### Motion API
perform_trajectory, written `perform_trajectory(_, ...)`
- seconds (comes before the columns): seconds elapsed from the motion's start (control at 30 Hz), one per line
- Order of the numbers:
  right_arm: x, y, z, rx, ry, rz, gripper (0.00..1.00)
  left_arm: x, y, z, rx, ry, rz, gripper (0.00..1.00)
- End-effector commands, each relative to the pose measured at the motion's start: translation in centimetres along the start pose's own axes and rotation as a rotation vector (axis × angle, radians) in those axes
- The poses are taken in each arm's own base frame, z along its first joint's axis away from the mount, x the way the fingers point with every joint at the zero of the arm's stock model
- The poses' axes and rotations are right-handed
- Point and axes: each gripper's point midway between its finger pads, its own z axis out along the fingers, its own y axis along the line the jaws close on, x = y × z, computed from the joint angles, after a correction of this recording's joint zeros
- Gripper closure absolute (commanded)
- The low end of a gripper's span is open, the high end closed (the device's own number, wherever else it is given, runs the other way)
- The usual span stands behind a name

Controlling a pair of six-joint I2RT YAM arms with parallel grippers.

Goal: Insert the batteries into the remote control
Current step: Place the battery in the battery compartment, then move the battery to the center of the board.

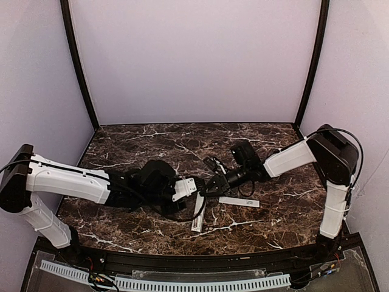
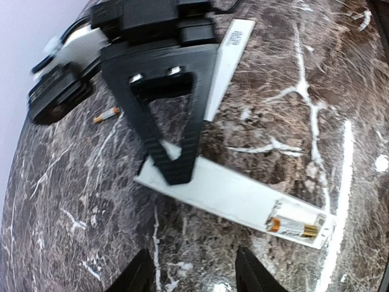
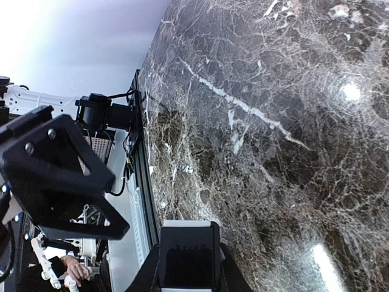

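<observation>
The white remote control point(image 2: 231, 194) lies slantwise on the marble, its battery bay uncovered at the right end. One gold-and-dark battery point(image 2: 295, 227) sits in that bay. A second battery point(image 2: 106, 114) lies loose on the table farther off to the left. My right gripper point(image 3: 188, 267) is shut on the remote's dark end point(image 3: 188, 255); its black fingers point(image 2: 173, 161) pin the remote's left end. My left gripper point(image 2: 197, 274) hovers just short of the remote, open, with only marble between its fingertips. From above, the remote point(image 1: 199, 218) lies just below where both grippers meet.
A thin white cover strip point(image 2: 228, 61) with small grey print lies beyond the remote, also visible from above point(image 1: 239, 201) to the remote's right. The table's near edge rail point(image 3: 137, 182) runs close behind the right gripper. Purple walls enclose the table.
</observation>
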Motion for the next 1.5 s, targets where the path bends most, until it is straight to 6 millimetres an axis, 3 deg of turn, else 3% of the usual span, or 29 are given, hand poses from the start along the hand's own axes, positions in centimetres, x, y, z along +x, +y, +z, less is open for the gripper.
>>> perform_trajectory(0.0, -1.7, 1.3, -1.9, -0.011, -0.082, -0.060, 1.00, -0.7, 4.3, -1.4, -0.112, -0.083, -0.252, 0.45)
perform_trajectory(0.2, -4.1, 2.7, -5.8, -0.017, -0.182, -0.095, 1.00, -1.0, 8.5, -2.0, -0.150, -0.130, -0.438, 0.36)
perform_trajectory(0.37, -6.2, 2.8, -10.7, 0.021, -0.304, -0.103, 1.00, -0.9, 10.9, -0.4, -0.115, -0.110, -0.498, 0.35)
perform_trajectory(0.6, -7.1, 0.8, -17.1, 0.111, -0.461, -0.055, 1.00, -2.3, 13.9, 5.2, -0.111, -0.011, -0.575, 0.34)
perform_trajectory(0.87, -5.9, -2.1, -22.9, 0.223, -0.588, 0.009, 1.00, -3.4, 15.2, 11.4, -0.121, -0.007, -0.702, 0.32)
perform_trajectory(0.97, -5.3, -2.7, -24.1, 0.236, -0.614, 0.025, 1.00, -3.4, 14.8, 13.5, -0.115, 0.003, -0.660, 0.31)
perform_trajectory(1.17, -4.7, -3.2, -24.7, 0.239, -0.621, 0.036, 1.00, -5.2, 12.4, 15.1, 0.039, -0.033, -0.403, 0.24)
perform_trajectory(1.3, -4.6, -3.3, -24.7, 0.240, -0.620, 0.035, 1.00, -5.5, 13.9, 16.0, 0.042, -0.021, -0.396, 0.23)
perform_trajectory(1.47, -4.6, -3.4, -24.7, 0.238, -0.622, 0.037, 1.00, -5.2, 14.3, 18.2, 0.050, 0.029, -0.436, 0.24)
